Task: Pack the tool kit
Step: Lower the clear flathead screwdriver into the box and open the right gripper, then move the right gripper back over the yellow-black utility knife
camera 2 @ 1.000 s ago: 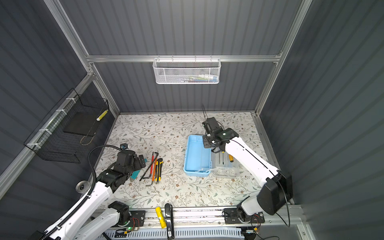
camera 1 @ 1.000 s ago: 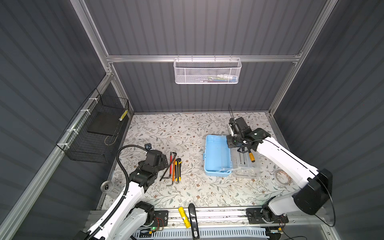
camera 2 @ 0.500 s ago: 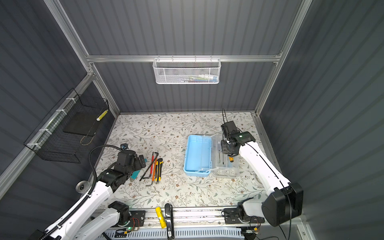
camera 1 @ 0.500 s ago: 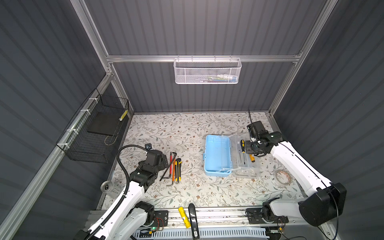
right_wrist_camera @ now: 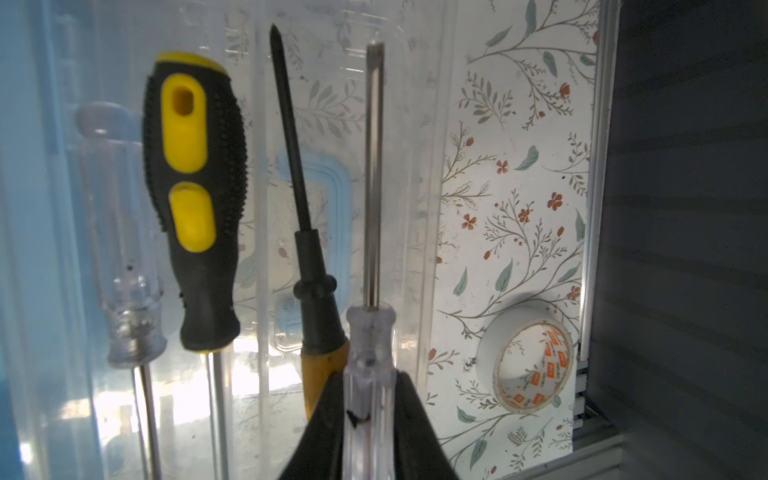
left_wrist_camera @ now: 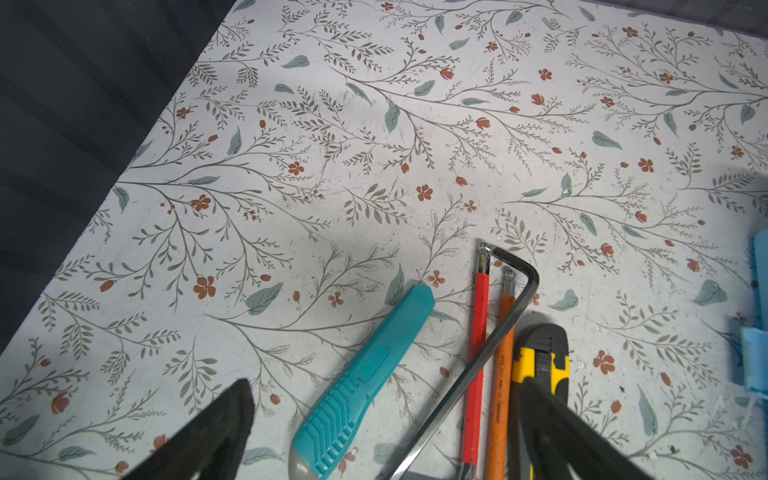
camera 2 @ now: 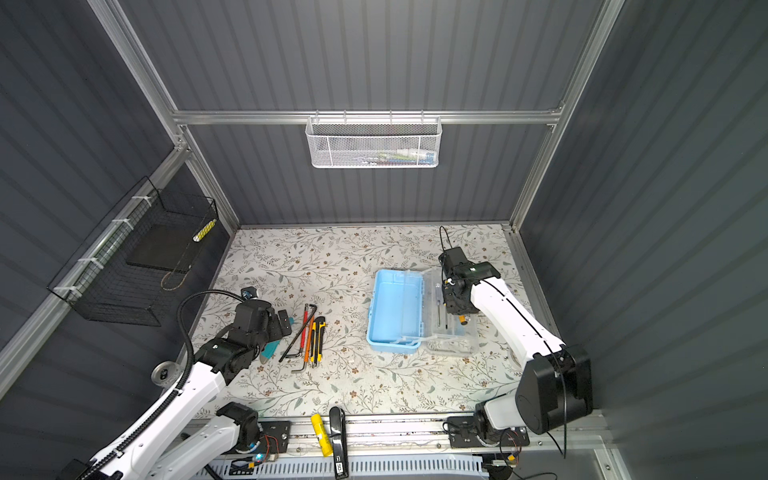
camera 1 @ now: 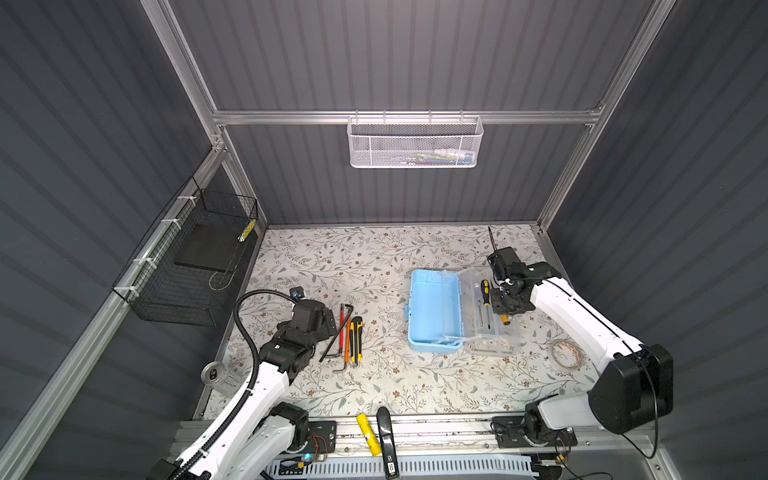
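Right claw (right_wrist_camera: 368, 380) around screwdriver (right_wrist_camera: 369, 332), tape (right_wrist_camera: 492, 353) nearby

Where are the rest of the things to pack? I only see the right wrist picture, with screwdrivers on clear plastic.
Observer: On the table, hex keys and a yellow-black knife lie left of the blue case.
Operator: Is my clear-handled screwdriver going into the blue part?
Observer: Not yet; it is over the open clear lid, and the blue case beside it looks empty.
Operator: What is the other arm doing?
Observer: The left tool is open over a teal cutter.
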`<move>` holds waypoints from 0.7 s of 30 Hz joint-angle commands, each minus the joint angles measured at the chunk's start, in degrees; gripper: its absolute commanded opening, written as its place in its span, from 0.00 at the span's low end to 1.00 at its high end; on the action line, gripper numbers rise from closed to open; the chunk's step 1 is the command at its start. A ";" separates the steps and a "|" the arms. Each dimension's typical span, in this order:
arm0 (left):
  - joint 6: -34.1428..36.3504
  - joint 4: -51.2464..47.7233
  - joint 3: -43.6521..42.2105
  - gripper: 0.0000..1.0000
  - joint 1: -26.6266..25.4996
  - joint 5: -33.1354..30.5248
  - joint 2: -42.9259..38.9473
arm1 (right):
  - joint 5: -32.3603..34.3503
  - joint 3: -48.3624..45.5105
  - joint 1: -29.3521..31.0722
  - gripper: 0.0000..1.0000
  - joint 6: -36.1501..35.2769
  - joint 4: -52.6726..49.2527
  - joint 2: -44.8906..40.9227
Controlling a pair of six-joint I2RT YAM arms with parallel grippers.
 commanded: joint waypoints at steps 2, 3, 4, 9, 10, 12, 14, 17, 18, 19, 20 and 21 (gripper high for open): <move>0.75 0.05 -0.25 0.99 0.41 0.24 -0.03 | 1.67 1.30 -0.08 0.35 -0.78 -2.23 -0.30; 0.76 0.12 -0.25 0.99 0.38 0.25 0.05 | 1.78 1.64 -0.08 0.38 -0.91 -2.35 -0.46; 0.75 0.11 -0.30 1.00 0.38 0.25 0.03 | 1.91 2.21 -0.07 0.41 -1.00 -2.64 -0.64; 0.75 0.07 -0.30 0.99 0.38 0.16 0.11 | 1.48 5.37 1.07 0.46 -1.06 -3.94 -1.41; 0.69 0.04 -0.25 0.99 0.41 0.16 -0.06 | 0.40 6.04 2.06 0.46 -1.19 -3.51 -1.68; 0.67 0.05 -0.31 1.00 0.38 0.09 -0.11 | -3.12 6.82 4.96 0.45 -0.74 -1.31 -1.91; 0.67 0.00 -0.25 0.99 0.38 0.07 -0.15 | -6.44 6.96 9.15 0.44 0.84 2.46 -1.37; 0.58 -0.13 -0.33 0.99 0.38 0.01 -0.42 | -10.45 7.09 16.47 0.44 2.50 10.05 1.39; 0.58 -0.08 -0.42 0.99 0.38 -0.04 -0.57 | -12.10 7.24 18.61 0.42 2.43 12.65 2.68; 0.57 -0.07 -0.51 0.99 0.38 -0.08 -0.81 | -13.55 7.05 20.18 0.42 2.34 15.73 3.58; 0.49 -0.07 -0.56 0.99 0.38 -0.12 -0.94 | -14.67 6.62 22.00 0.42 2.64 19.20 4.56; 0.49 -0.09 -0.60 0.99 0.38 -0.19 -0.91 | -16.65 6.49 23.55 0.41 3.02 22.40 5.73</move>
